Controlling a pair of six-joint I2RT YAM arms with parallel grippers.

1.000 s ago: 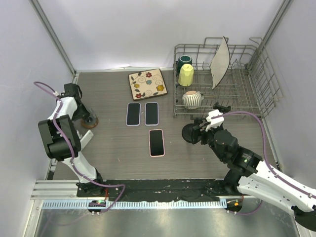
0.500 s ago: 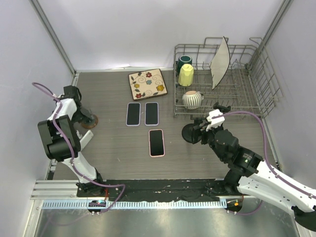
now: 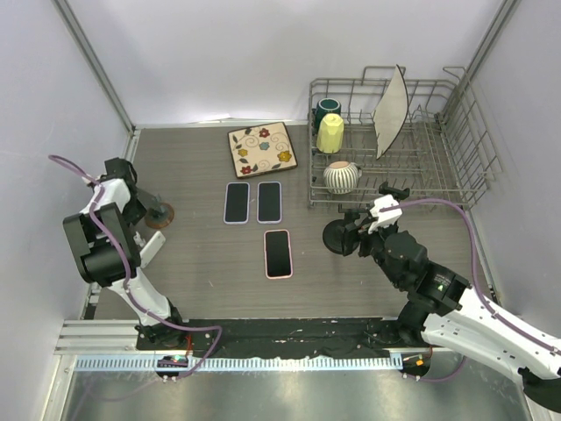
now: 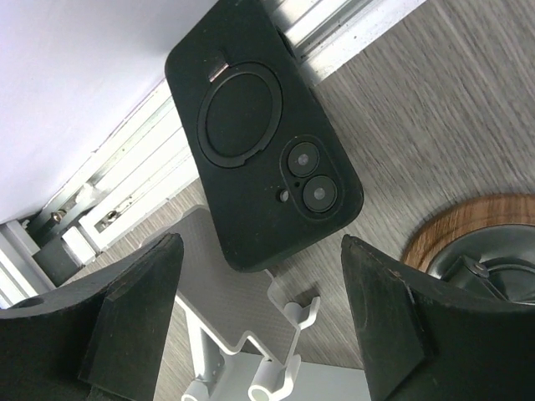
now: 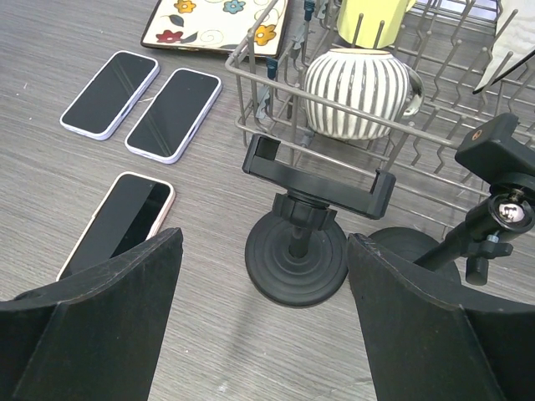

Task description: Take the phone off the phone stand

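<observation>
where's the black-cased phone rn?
Left wrist view, centre: the black-cased phone sits against the white stand on the left arm's side, beside the metal rail, with the wood-based round stand at frame right.

Rack (image 3: 438, 171) w/ striped mug (image 3: 342, 176), plate (image 3: 391, 111); floral mat (image 3: 262, 150).

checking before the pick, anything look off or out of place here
Nothing spilled or broken. The black phone rests on the white stand at far left, its back facing the wrist camera; the black clamp stand by the dish rack holds nothing.

A round wooden base (image 4: 472, 224) is cut off at right.
</observation>
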